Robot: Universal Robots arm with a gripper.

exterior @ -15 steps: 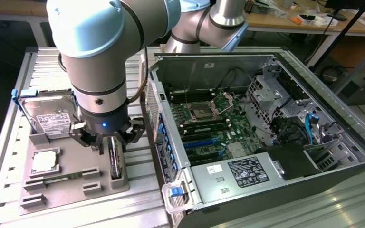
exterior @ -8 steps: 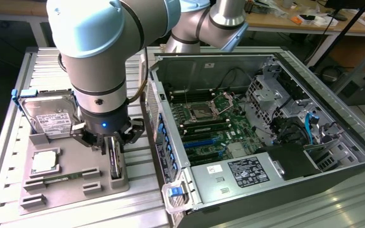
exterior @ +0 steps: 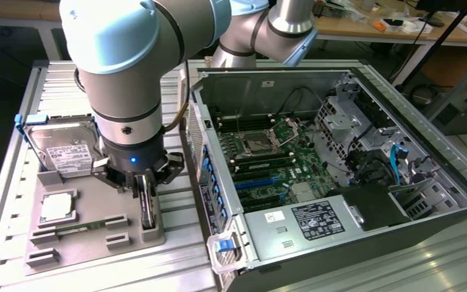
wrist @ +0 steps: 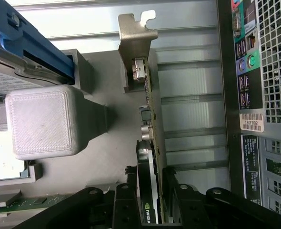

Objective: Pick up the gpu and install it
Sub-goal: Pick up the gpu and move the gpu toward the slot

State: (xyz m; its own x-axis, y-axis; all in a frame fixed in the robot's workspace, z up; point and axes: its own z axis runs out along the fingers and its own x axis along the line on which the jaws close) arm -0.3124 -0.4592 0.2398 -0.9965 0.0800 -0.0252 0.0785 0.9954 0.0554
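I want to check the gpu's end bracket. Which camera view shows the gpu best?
The wrist view: the gpu is edge-on and close, its silver bracket plain. The exterior view gives a thin dark strip standing in the gray holder under the gripper.

We are looking at a ribbed metal table (exterior: 120, 267) carrying a grey parts holder (exterior: 92, 210) and an open computer case (exterior: 428, 134).

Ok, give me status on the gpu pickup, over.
Status: gripper astride the gpu, at its top edge. Card upright on edge in the grey holder, not lifted. Hard drive stands apart beside it; nothing between gripper and card.
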